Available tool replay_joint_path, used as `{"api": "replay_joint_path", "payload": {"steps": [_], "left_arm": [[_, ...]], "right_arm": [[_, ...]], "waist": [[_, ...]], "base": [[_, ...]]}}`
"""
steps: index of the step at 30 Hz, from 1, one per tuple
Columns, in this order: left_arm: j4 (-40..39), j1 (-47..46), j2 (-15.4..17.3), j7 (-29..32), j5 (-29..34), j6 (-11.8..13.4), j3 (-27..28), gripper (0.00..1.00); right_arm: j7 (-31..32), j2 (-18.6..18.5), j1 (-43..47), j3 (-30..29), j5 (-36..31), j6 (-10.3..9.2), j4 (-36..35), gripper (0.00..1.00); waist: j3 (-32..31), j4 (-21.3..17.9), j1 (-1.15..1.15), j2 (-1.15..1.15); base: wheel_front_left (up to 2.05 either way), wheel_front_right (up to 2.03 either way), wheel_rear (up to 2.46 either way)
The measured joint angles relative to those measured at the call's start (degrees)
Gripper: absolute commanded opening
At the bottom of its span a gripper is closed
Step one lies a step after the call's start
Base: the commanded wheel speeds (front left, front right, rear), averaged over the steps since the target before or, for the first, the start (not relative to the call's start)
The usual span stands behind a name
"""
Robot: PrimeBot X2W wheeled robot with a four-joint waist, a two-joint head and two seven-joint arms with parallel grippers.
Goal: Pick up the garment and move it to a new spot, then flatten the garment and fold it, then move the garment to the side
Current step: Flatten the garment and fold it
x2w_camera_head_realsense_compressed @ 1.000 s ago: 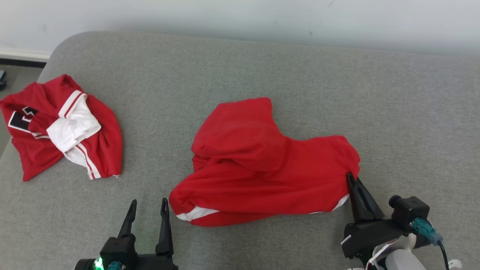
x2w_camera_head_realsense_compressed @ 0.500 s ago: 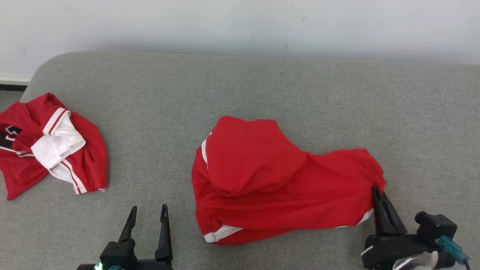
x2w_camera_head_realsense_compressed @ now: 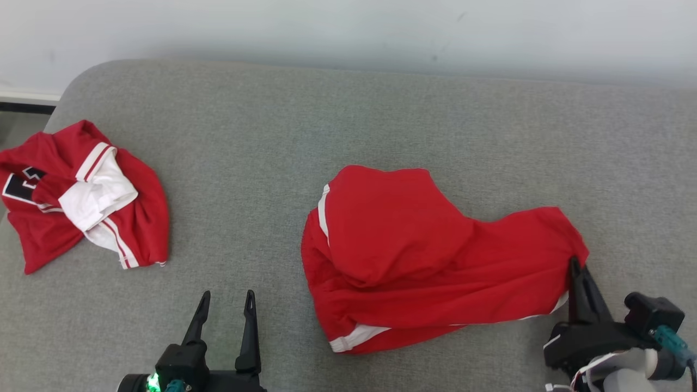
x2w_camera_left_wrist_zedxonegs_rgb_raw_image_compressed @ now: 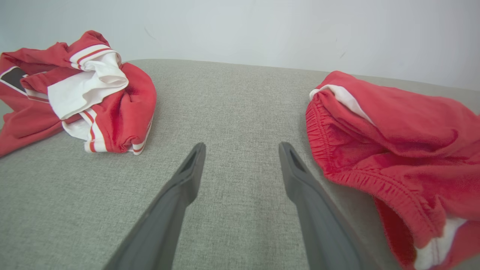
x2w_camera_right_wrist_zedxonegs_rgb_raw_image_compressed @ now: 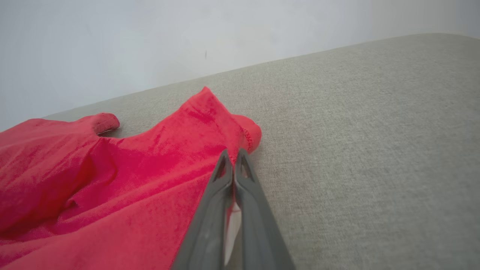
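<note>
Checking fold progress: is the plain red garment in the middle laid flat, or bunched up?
Bunched up, not flat. The red garment lies rumpled on the grey cushion, with one part doubled over the rest.

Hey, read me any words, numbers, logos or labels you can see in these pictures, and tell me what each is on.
Nothing can be read in full.
Black and white mark on the crumpled red and white jersey: maybe part of a number or letter, folded away, unreadable.
Plain red garment: white trim, no print seen.
</note>
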Motion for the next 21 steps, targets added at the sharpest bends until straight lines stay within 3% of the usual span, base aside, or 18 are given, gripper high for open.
{"api": "replay_joint_path", "payload": {"steps": [6,7,8,9,10,15,21], "left_arm": [[-0.21,-0.02,0.0,0.01,-0.12,0.27,-0.87,1.0],[-0.22,-0.02,0.0,0.0,-0.16,0.35,-0.96,1.0],[-0.22,-0.02,0.0,0.0,-0.16,0.37,-1.09,1.0],[-0.22,-0.02,-0.01,0.0,-0.18,0.48,-1.22,1.0],[-0.22,-0.02,-0.01,0.01,-0.18,0.49,-1.35,1.0],[-0.15,0.02,-0.01,0.0,-0.18,0.58,-1.19,1.0],[0.09,0.08,-0.01,0.0,-0.15,0.46,-0.57,1.0]], "right_arm": [[0.0,-0.32,-4.11,-3.47,-2.96,0.0,3.86,0.0],[-0.01,-0.34,-4.6,-4.03,-3.59,0.0,4.49,0.17],[0.0,-0.33,-5.09,-4.64,-3.99,0.0,5.19,0.45],[0.0,-0.37,-5.41,-5.24,-4.35,0.0,5.8,0.94],[0.0,-0.32,-5.59,-5.69,-4.63,0.0,6.06,1.0],[0.0,0.31,-5.97,-6.84,-5.69,0.0,5.39,1.0],[0.0,1.24,-3.57,-7.61,-6.6,0.0,-0.22,1.0]], "waist": [[0.79,1.64,0.0,0.0],[0.93,1.84,0.0,0.0],[1.04,2.02,0.0,0.0],[1.12,2.19,0.0,0.0],[1.18,2.33,0.0,0.0],[0.96,2.22,0.0,0.0],[-0.05,0.98,0.0,0.0]], "base": [[0.0,0.0,0.0],[0.0,0.0,0.0],[0.0,0.0,0.0],[0.0,0.0,0.0],[0.0,0.0,0.0],[0.0,0.0,0.0],[0.0,0.0,0.0]]}}
